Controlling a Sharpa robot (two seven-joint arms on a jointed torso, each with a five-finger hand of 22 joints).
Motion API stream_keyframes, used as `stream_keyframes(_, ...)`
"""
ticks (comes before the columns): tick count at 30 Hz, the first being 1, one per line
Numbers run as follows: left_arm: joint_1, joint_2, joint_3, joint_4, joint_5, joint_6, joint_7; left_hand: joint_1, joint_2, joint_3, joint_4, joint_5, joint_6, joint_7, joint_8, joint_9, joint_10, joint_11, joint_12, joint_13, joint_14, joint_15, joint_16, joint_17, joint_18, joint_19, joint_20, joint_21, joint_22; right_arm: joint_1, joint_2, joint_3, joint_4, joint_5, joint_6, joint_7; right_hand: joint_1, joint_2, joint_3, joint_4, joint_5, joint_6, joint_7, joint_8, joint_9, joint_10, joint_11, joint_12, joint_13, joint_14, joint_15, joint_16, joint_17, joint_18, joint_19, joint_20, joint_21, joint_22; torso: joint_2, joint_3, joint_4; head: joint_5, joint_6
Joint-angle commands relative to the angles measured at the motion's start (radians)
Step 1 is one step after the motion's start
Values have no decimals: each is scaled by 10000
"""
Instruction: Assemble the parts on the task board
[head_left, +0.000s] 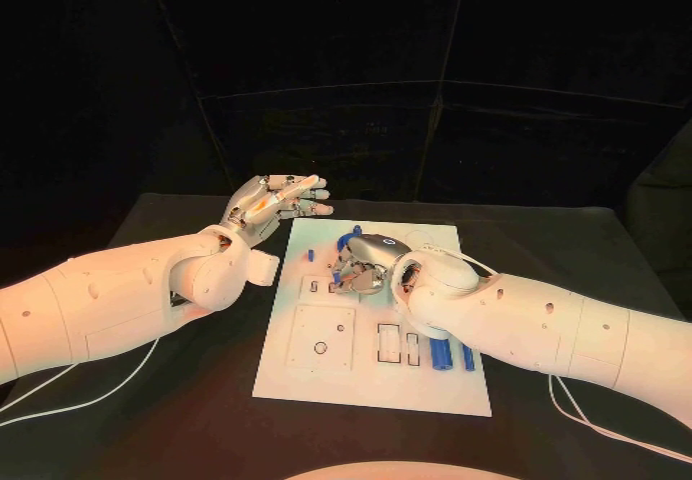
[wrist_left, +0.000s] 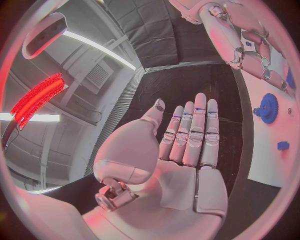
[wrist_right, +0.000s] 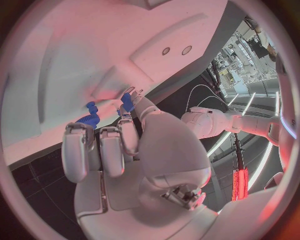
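Head view: your right hand (head_left: 372, 262) sits over the far half of the task board (head_left: 378, 390), fingers curled down toward the plate.
Right wrist view: fingers (wrist_right: 100, 150) bent in close together, and a small blue part (wrist_right: 127, 101) shows right at the fingertips, with another blue piece (wrist_right: 89, 119) just beside them. You can't really tell if the hand pinches either one or just touches it.
Left hand: your left hand (head_left: 274, 207) hovers off the board's far left corner above the black table (head_left: 173, 400), holding nothing. The left wrist view shows the fingers (wrist_left: 195, 135) straight and side by side, thumb apart.
Parts near you: two blue bars (head_left: 451, 354) lie at the board's near right, long axes running near-to-far, side by side, next to the rectangular slots.
Gear: a blue gear (wrist_left: 269, 107) lies flat on the board in the left wrist view, with a small blue block (wrist_left: 282, 145) near it.
Hidden stuff: whatever's directly under the right palm is covered in the head view, just bits of blue poking out around the fingers.
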Motion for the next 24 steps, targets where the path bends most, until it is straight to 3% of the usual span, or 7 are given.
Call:
stream_keyframes(1, 21, 20, 10, -16, 14, 64, 42, 51, 59, 12, -65, 1, -7, 25, -36, 2, -35, 3, -68, -13, 46, 7, -41, 12, 158, 64, -22, -68, -13, 8, -12, 1, 41, -123, 289, -78, 8, 63, 74, -1, 23, 204, -111, 14, 7, -2, -46, -15, 408, 741, -1, -31, 1221, -116, 38, -29, 52, 1161, 1, 2, -5, 9, -25)
stream_keyframes(24, 18, 77, 8, -129, 14, 131, 18, 61, 64, 23, -78, 1, -9, 26, -39, 2, -37, 3, -69, -13, 45, 8, -51, 13, 158, 66, -22, -73, -18, -23, -161, -34, 104, -255, 753, -216, -101, -18, 88, 16, 3, 191, -97, -15, -5, -23, -33, -49, 384, 738, 12, -41, 1204, -113, 30, -16, 46, 1151, 3, 2, -1, 3, -86)
